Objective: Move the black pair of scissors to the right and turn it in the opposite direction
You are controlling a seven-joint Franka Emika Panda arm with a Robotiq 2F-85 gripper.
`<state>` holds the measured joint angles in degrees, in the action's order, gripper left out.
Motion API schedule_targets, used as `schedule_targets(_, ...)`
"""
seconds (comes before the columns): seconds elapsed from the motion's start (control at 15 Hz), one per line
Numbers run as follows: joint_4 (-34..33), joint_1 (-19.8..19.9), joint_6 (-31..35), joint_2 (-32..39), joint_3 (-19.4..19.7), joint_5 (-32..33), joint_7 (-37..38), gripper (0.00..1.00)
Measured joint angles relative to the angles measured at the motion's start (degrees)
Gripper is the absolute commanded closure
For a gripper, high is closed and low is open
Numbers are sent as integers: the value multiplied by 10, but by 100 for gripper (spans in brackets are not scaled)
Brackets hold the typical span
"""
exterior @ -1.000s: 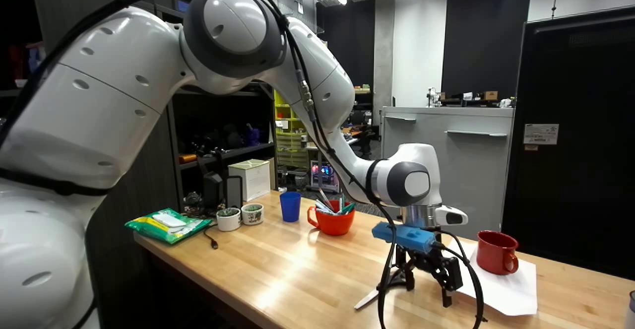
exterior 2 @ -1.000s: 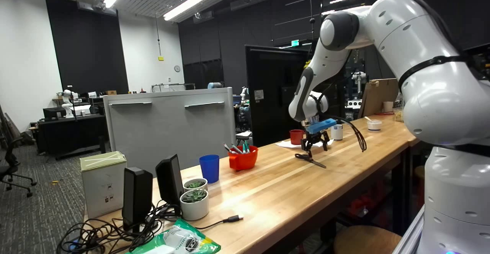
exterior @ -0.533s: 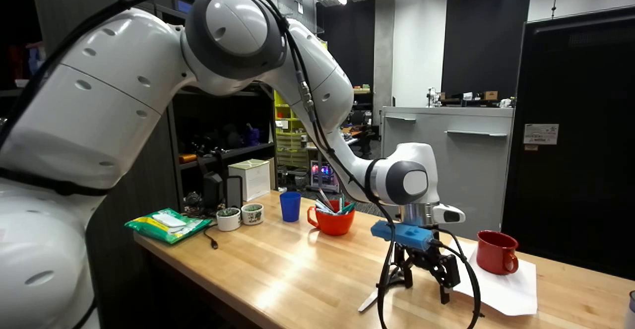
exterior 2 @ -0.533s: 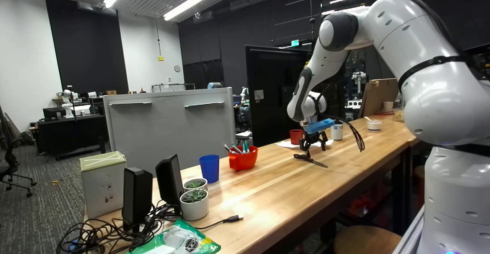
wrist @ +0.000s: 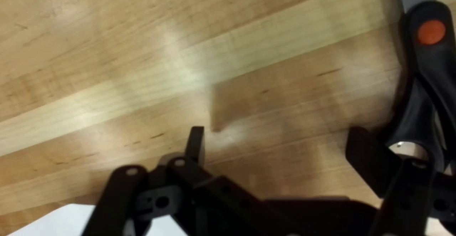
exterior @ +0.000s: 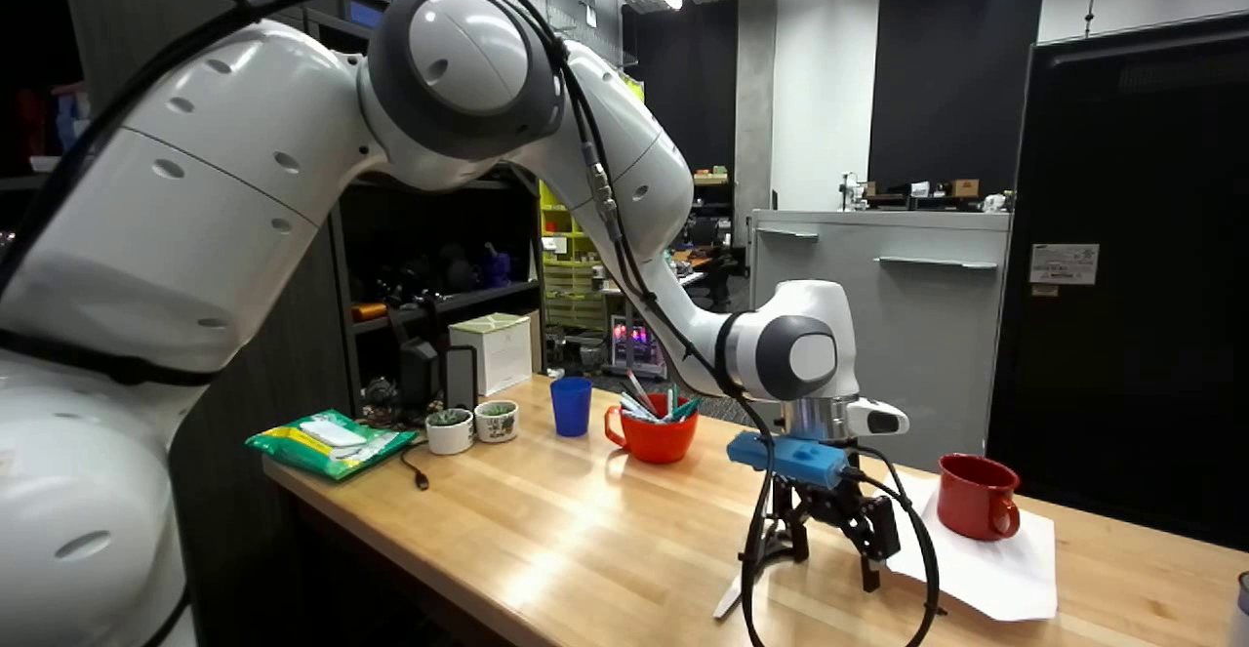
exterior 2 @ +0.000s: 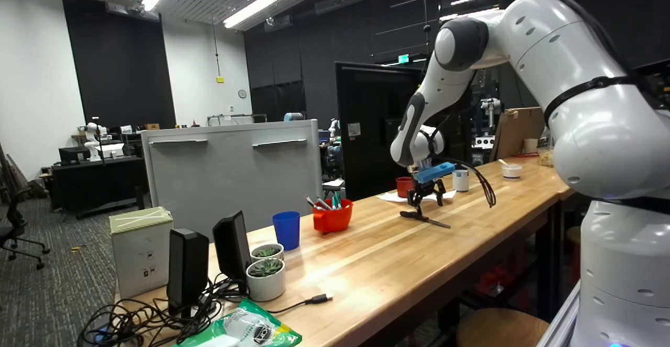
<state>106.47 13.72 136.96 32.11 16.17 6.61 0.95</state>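
Note:
The scissors [exterior: 778, 549] lie flat on the wooden table under my gripper [exterior: 835, 564]; they also show in an exterior view [exterior 2: 423, 218]. In the wrist view the scissors [wrist: 431, 56] run along the right edge, with black handles, an orange pivot and a grey blade, partly cut off by the frame. My gripper [wrist: 276, 132] is wide open, with only bare wood between its fingers. Its right finger in the wrist view overlaps the scissors' handle loop from the inner side and seems to touch it. The lower part of the handles is hidden behind that finger.
A red mug [exterior: 979, 496] stands on white paper [exterior: 1015, 579] beside the gripper. A red bowl with pens [exterior: 659, 440] and a blue cup [exterior: 571, 405] stand further along the table. A white can [exterior 2: 460, 180] stands behind the gripper. The arm's black cable [exterior: 932, 569] hangs low.
My open gripper has shifted slightly left in both exterior views. The scissors have turned a little: in the exterior views the handles moved with the gripper while the blade tip swung the opposite way.

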Motion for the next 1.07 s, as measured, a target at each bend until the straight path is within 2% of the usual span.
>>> schedule_targets(1.07, -2, -5, 0, 1, 0, 0, 8, 0)
